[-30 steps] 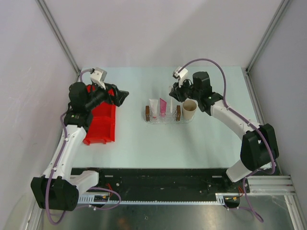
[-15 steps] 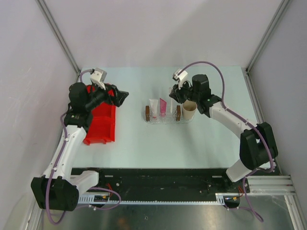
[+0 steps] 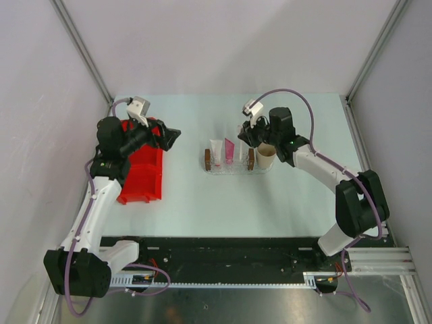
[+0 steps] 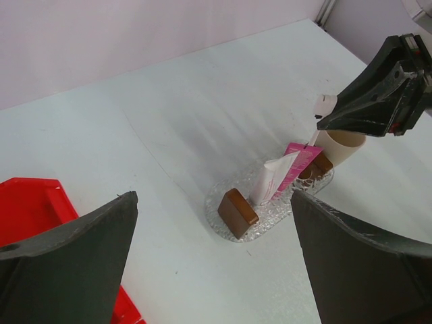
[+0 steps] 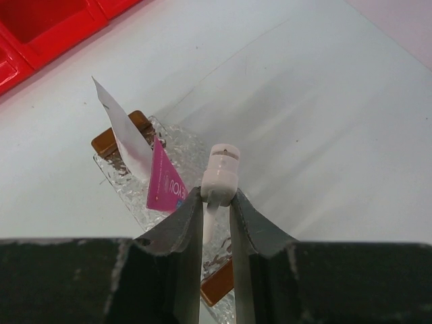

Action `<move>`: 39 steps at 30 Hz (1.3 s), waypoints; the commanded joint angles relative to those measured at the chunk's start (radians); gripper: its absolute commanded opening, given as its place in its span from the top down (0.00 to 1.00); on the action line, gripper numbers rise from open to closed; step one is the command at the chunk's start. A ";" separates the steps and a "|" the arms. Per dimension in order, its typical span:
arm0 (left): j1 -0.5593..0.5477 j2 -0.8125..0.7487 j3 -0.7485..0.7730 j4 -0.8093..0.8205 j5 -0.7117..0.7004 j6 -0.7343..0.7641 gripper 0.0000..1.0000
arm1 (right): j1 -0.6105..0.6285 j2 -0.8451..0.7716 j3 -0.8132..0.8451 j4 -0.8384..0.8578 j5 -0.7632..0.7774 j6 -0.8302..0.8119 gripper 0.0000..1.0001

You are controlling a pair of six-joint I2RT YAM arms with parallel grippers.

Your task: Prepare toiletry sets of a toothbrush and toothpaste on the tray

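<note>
**Desk:** Top view, what's new?
**Photographer:** The right gripper (image 3: 247, 137) has dropped slightly from a second ago and sits over the right end of the tray (image 3: 229, 169), beside the paper cup (image 3: 266, 156). The left gripper (image 3: 173, 137) has not moved and hangs spread wide by the red bin (image 3: 143, 177).
**Desk:** Left wrist?
**Photographer:** A white tube (image 4: 270, 181) and a pink tube (image 4: 301, 162) lean in the tray between brown blocks (image 4: 236, 211).
**Desk:** Right wrist?
**Photographer:** Narrow jaws pinch the toothbrush (image 5: 221, 169) upright above the tray.
</note>
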 commanded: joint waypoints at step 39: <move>0.019 -0.028 -0.016 0.025 0.023 0.023 0.00 | 0.018 0.030 -0.046 0.113 0.016 0.005 1.00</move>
